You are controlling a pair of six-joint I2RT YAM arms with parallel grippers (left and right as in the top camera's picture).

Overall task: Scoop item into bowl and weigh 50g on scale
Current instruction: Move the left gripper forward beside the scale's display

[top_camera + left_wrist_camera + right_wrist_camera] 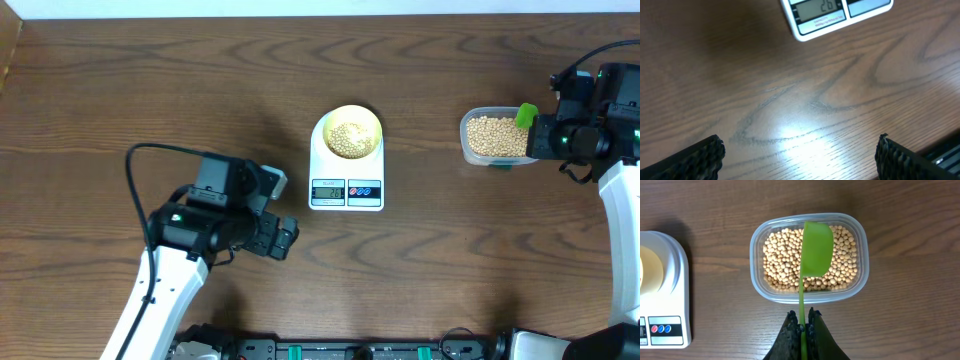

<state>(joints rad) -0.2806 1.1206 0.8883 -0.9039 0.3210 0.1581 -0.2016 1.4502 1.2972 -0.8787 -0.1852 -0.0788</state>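
The white scale [346, 180] stands mid-table with the pale yellow bowl [351, 130] on its platform, and tan beans [351, 138] lie in the bowl. More beans [785, 260] fill a clear tub [756, 275] at the right. My right gripper [802, 316] is shut on the handle of a green scoop [816, 249], whose empty-looking blade hangs over the tub. In the overhead view this gripper [540, 135] sits at the tub's right end. My left gripper [800, 152] is open above bare wood, below and left of the scale [835, 17], whose display shows in its wrist view.
The scale's edge and part of the bowl [651, 270] show at the left of the right wrist view. A cable [140, 170] loops behind the left arm. Black hardware runs along the table's front edge [350, 350].
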